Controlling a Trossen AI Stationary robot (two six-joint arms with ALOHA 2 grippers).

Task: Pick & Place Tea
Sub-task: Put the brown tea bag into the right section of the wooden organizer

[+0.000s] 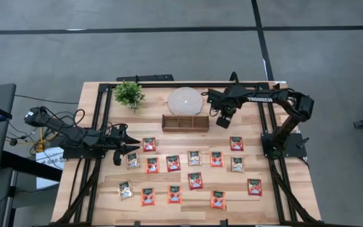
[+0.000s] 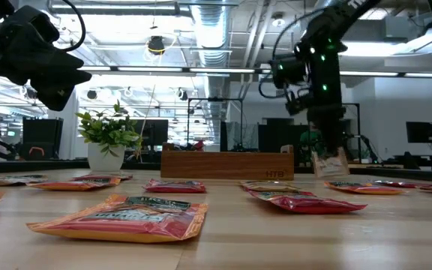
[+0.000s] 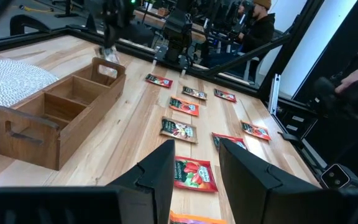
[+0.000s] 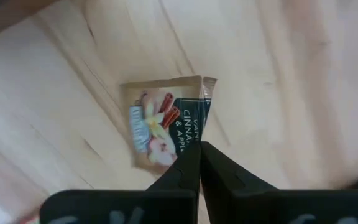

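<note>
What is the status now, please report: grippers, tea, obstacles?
Right gripper shut on a tea bag, beside the wooden box. Left gripper open, over the tea packets, waiting. Nothing blocking the box.

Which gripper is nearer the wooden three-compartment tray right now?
Right. The right gripper hangs just off the wooden three-compartment tray's right end, shut on a beige tea packet. The left gripper sits open, farther off toward the left front.

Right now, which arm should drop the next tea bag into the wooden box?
The right. Its gripper is shut on a tea packet and hangs just beside the right end of the wooden box. The left gripper is open and empty, low over the left of the table.
</note>
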